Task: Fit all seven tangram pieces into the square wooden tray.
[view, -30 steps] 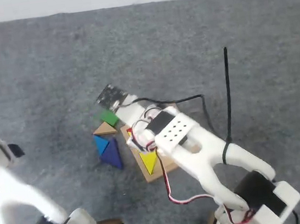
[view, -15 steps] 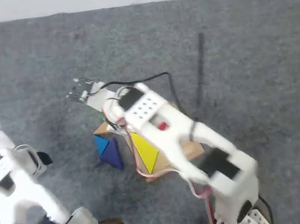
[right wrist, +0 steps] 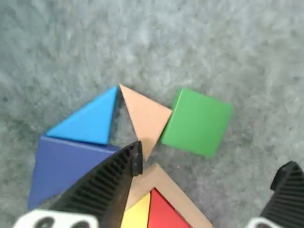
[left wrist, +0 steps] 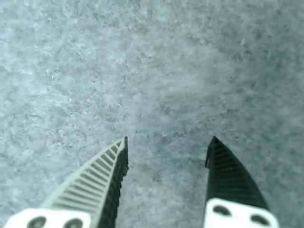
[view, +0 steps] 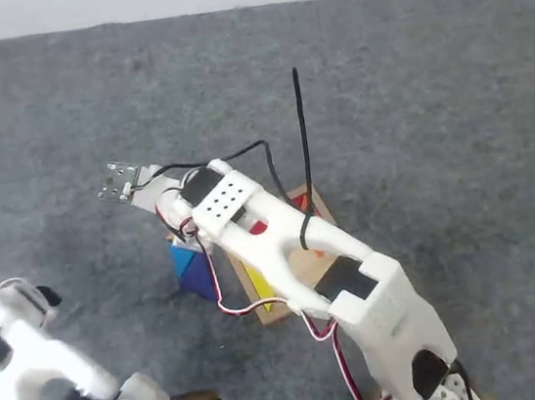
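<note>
**Right arm** point(view: 251, 224) is extending over the tray point(view: 283, 301), which is lying near the middle of the grey worktop point(view: 411, 92). The right gripper point(right wrist: 209, 171) is hanging above 1 corner of the tray and the loose pieces. Its fingers point(right wrist: 124, 164) are standing wide apart and gripping nothing.

**Pieces.** 3 pieces, yellow point(right wrist: 137, 216), red and orange, are sitting inside the tray. 4 more are lying on the worktop just outside that corner:
- a green square point(right wrist: 197, 122)
- a tan triangle point(right wrist: 145, 114) just beside the square
- a light blue triangle point(right wrist: 88, 122)
- a dark blue piece point(right wrist: 61, 164) against the light blue triangle

**Left arm** point(view: 22, 360) is standing at the near edge. The left gripper point(left wrist: 169, 142) is hanging over bare worktop, its fingers point(left wrist: 111, 166) likewise spread, with nothing between them.
</note>
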